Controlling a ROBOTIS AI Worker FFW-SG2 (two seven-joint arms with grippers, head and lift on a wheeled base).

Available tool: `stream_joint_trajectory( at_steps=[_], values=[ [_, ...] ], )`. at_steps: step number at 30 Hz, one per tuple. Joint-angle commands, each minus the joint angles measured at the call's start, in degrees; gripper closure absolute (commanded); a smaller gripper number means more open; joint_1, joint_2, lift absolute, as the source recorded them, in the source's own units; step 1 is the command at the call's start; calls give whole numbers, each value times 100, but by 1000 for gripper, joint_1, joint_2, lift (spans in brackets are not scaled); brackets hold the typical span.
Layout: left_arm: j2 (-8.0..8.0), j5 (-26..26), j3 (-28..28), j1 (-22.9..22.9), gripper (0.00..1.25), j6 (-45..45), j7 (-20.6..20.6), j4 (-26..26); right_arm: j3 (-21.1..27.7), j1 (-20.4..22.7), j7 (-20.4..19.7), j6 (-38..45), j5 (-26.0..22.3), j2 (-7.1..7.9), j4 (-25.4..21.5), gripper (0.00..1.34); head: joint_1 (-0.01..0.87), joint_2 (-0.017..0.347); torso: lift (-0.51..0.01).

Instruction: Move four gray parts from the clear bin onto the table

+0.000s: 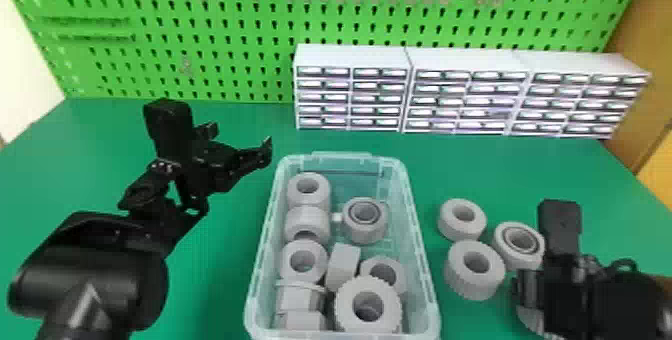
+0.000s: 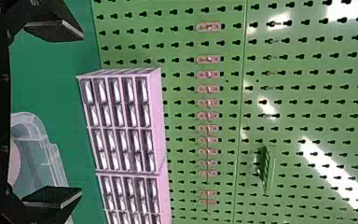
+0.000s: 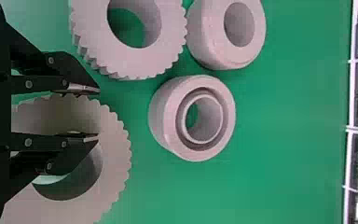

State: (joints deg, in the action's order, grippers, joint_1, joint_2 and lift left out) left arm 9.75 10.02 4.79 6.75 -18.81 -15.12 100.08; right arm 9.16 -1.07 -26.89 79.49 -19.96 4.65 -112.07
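3 gray parts (image 1: 472,284) on table, right of clear bin (image 1: 423,269); at least 8 inside bin. Right gripper (image 1: 525,286): clamped on 1 toothed part (image 3: 115,170); table contact: cannot tell. Left gripper (image 1: 241,136): fingers apart, beyond bin's left rim. Green tabletop (image 1: 240,114) between bin and 3 drawer cabinets (image 1: 350,56).

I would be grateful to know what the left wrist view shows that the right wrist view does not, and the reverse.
Left wrist view: the left gripper, fingers apart; the green pegboard; part of the clear bin.

Right wrist view: the right gripper at a toothed gray part, plus another toothed one, a plain ring and a ring with a grooved face.

Both: the green table and drawer cabinets.
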Motion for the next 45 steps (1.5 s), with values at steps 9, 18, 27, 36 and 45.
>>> stream_joint_trajectory(
  at_steps=[9, 18, 27, 36, 45],
  values=[
    [-8, -9, 4, -7, 116, 0, 0, -6, -64, -43, 0, -21, 27, 36, -8, 1036, 678, 34, -50],
    [-17, -9, 4, -7, 116, -9, 0, -6, -239, -51, 0, -30, 27, 194, 1, 716, 678, 34, -50],
    [-17, 9, 4, -7, 116, -9, 0, -15, -248, -51, 0, -21, 115, 167, 1, 716, 678, 34, -50],
    [-17, 44, -31, -7, 116, 0, 0, -15, -310, -87, 0, -100, 124, 203, -26, 716, 678, 34, -50],
    [-26, 0, -31, -7, 116, 0, 0, -15, -415, -131, 0, -847, 212, 326, -87, 633, 678, 34, -50]
  ],
)
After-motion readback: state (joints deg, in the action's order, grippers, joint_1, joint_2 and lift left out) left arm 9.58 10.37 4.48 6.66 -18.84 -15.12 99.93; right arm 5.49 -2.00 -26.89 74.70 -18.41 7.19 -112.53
